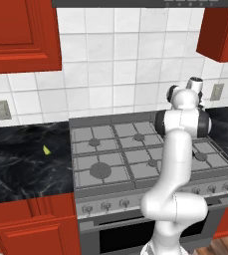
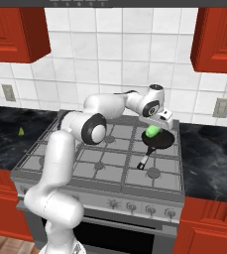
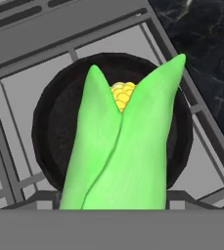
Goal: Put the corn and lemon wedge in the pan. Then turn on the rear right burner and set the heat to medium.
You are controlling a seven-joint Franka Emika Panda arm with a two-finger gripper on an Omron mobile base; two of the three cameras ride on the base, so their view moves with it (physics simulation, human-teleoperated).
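Left counter: you see the lemon wedge [image 1: 46,150] lying alone on the black marble counter [image 1: 21,159], left of the stove and well apart from it. In the right base view it is the tiny yellow speck [image 2: 21,131] at the far left.
Stove: you have the grey stove [image 1: 135,164] in the middle, its grates bare on the left half.
Arm: your white arm [image 2: 85,129] reaches from the near left across the grates toward the far right of the stove.
Gripper: you find the gripper [image 2: 154,130] at the right, directly above the pan. Its jaws stand wide apart around the corn; in the hand view the cob hides the fingertips, so you cannot tell from that view whether the pads touch it.
Corn: you see the corn [image 3: 125,146] between the jaws, over the pan, husk tips pointing away from the hand and yellow kernels showing between them. In the right base view it is the green piece [image 2: 152,131] just under the hand.
Pan: your pan [image 2: 159,140] sits on the grate at the far right of the stove, handle [image 2: 143,160] pointing toward the near side. The hand view shows its black rim [image 3: 45,122] ringing the corn.
Right counter: black marble lies just right of the pan.
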